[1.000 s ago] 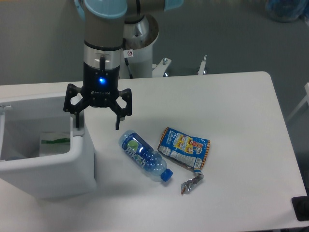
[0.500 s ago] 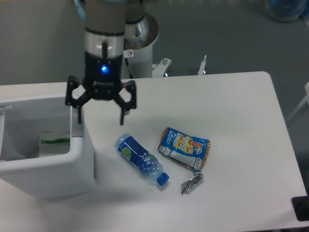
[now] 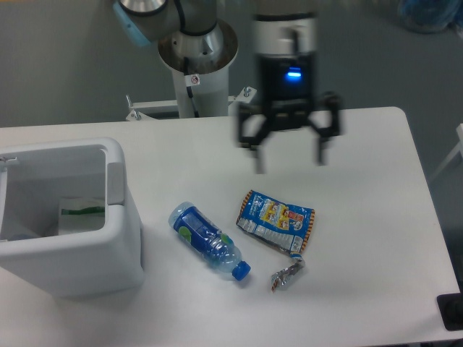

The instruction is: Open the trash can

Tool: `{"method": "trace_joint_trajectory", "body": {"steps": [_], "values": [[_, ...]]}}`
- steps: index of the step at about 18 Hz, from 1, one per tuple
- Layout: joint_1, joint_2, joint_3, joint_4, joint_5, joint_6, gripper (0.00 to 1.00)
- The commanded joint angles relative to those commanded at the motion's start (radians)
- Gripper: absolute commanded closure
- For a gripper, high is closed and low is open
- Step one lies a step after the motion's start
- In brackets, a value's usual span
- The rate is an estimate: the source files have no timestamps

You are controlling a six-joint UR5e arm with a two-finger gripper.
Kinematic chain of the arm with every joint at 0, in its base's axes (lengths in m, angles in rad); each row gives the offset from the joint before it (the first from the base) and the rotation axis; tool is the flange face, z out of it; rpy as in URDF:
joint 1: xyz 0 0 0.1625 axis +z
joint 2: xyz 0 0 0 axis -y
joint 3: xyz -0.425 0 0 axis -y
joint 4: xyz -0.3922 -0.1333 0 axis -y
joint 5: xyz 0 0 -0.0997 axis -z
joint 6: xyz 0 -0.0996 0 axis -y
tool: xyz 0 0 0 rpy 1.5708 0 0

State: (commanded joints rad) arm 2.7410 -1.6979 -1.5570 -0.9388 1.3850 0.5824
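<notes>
My view is evenly and rather dimly lit from overhead, with a cool bluish cast. The white table reads pale grey, without hard glare. Shadows are soft: a faint one lies on the table to the right of the trash can, and its interior is shaded. The gripper and the arm above it are smeared by motion blur, their edges indistinct, and a blue indicator light glows blurrily on the wrist. The bottle and snack wrapper appear in reasonable focus. Resolution is low, so I cannot read fine print.
</notes>
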Motion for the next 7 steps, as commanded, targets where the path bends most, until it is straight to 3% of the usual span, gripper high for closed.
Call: {"method": "trace_joint_trajectory", "body": {"steps": [3,7], "values": [[0.035,-0.025,-0.008,-0.003,0.086,0.152,0.00],[0.061,-0.037,-0.038,0.000,0.158,0.232,0.00]]}}
